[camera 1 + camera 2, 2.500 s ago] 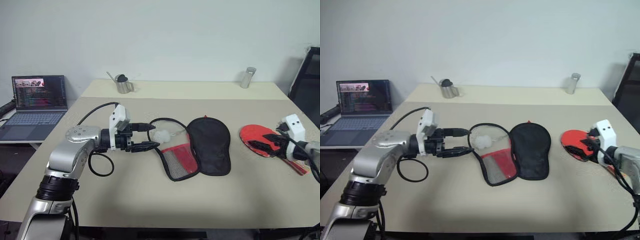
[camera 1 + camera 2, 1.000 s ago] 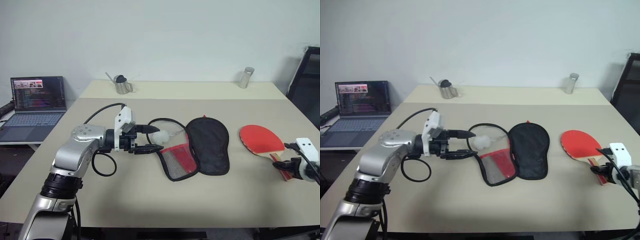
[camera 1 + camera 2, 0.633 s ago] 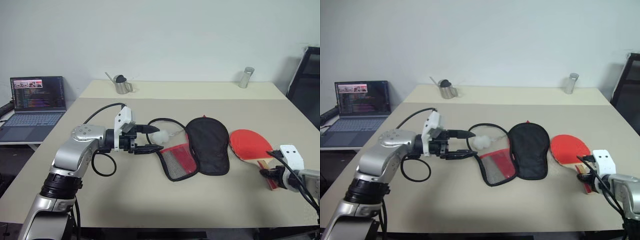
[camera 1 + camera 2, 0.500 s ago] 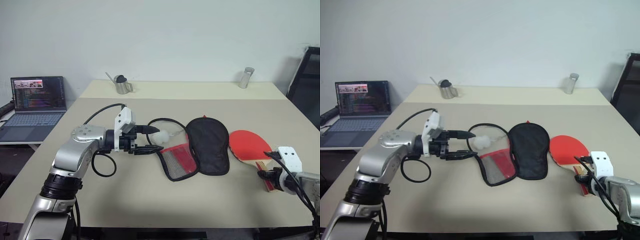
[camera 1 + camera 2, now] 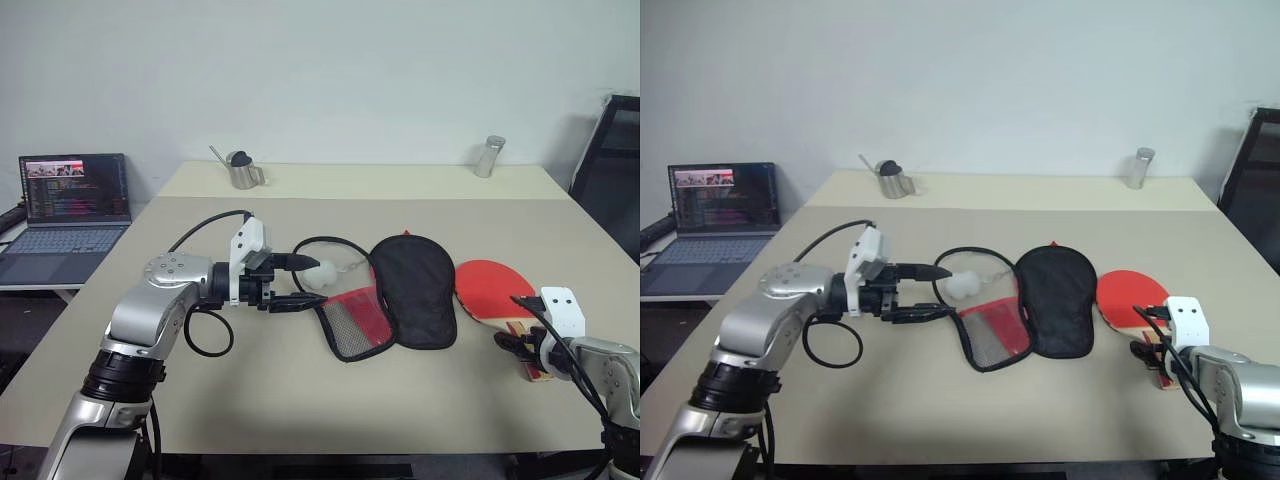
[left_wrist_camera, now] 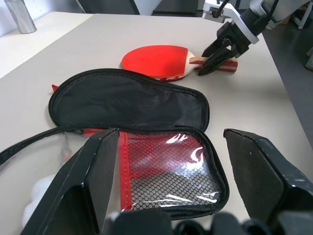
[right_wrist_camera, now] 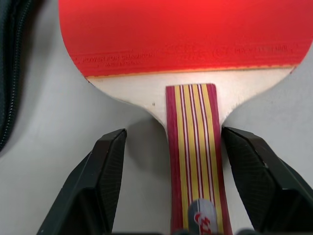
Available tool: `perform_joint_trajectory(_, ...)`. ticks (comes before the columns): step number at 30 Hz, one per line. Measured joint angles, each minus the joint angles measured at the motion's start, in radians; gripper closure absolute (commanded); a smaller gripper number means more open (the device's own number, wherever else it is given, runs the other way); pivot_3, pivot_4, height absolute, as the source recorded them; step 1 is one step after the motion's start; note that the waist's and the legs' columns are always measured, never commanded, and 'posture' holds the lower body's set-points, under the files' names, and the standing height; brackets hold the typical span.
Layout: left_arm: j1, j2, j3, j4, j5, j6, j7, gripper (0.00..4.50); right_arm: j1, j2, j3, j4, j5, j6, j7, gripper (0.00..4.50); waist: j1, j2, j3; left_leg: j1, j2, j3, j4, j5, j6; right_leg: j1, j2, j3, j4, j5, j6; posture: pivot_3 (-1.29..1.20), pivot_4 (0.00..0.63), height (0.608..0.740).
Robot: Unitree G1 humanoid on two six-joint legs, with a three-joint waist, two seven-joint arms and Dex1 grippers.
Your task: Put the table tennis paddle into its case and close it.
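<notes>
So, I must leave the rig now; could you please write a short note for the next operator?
Left gripper: open, hovering at the case's open end.
Right gripper: open, fingers astride the paddle's handle, no grip.
The case lies unzipped mid-table; the paddle lies flat beside it, red face up.
Done: nothing is packed.
Left: grasp the handle, slide the paddle in, zip the case shut.

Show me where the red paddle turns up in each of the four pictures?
Left eye: table tennis paddle right of the black case.
Right eye: same place.
Left wrist: beyond the case, right gripper at its handle.
Right wrist: straight ahead, handle between open fingers.
Shared landmark: the case.
</notes>
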Motion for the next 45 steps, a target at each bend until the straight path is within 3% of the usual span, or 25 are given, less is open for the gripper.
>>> perform_joint_trajectory(3,0.005,0.0,0.0,-0.015,-0.001,0.001,0.005,0.76,0.0,0.0,0.012,0.022,-0.006,-0.04,-0.012,1.7,0.0,-0.001,-0.001,0.0,0.0,0.0,0.0,0.0,0.0,0.0,0.0,0.0,0.0,0.0,0.0,0.0,0.15,0.74)
perform_joint_trajectory(8,0.018,0.002,0.001,-0.023,-0.004,0.003,0.018,0.76,-0.004,0.019,-0.003,0.042,-0.008,-0.066,-0.042,3.29,0.0,-0.001,-0.001,0.001,0.001,0.0,0.0,0.0,0.0,0.0,0.001,0.001,0.0,0.0,0.0,0.0,0.15,0.74)
perform_joint_trajectory(9,0.019,0.003,0.0,-0.025,-0.005,0.004,0.018,0.76,-0.011,0.037,-0.014,0.042,-0.01,-0.064,-0.059,3.4,-0.001,-0.001,-0.001,0.001,0.001,0.0,0.0,0.0,0.0,0.0,0.001,0.001,0.0,0.0,0.0,0.0,0.15,0.74)
perform_joint_trajectory(21,0.027,0.006,0.002,-0.03,-0.007,0.004,0.021,0.76,-0.087,0.081,-0.086,0.087,-0.03,-0.052,-0.184,3.39,0.003,0.001,0.001,-0.002,0.0,0.001,-0.001,0.0,0.0,-0.002,0.0,0.001,0.0,0.001,0.0,0.0,0.15,0.74)
perform_joint_trajectory(27,0.047,0.01,0.01,-0.034,-0.008,0.005,0.037,0.76,-0.178,0.116,-0.102,-0.067,-0.015,0.064,-0.196,3.39,-0.002,0.003,0.002,-0.003,0.001,0.001,-0.002,0.0,0.0,-0.005,0.001,0.001,0.001,0.001,0.0,0.0,0.15,0.74)
perform_joint_trajectory(32,0.051,0.011,0.011,-0.036,-0.009,0.004,0.038,0.76,-0.234,0.167,-0.055,-0.151,-0.003,0.11,-0.21,3.39,0.0,0.003,0.002,-0.005,0.0,0.001,-0.002,0.0,0.0,-0.006,0.001,0.001,0.001,0.0,0.0,0.0,0.15,0.74)
perform_joint_trajectory(36,0.051,0.011,0.011,-0.036,-0.008,0.003,0.038,0.76,-0.298,0.273,-0.012,-0.194,-0.004,0.157,-0.238,3.4,-0.002,0.003,0.002,-0.005,0.0,0.002,-0.002,0.0,0.0,-0.009,0.001,0.002,0.005,0.0,-0.001,0.0,0.15,0.74)
perform_joint_trajectory(45,0.052,0.012,0.011,-0.036,-0.007,0.003,0.039,0.76,-0.304,0.406,0.072,-0.168,-0.041,0.108,-0.296,3.4,0.0,0.003,0.002,-0.006,0.0,0.01,-0.001,0.0,0.0,-0.017,0.001,0.01,0.012,-0.001,-0.002,0.0,0.15,0.74)
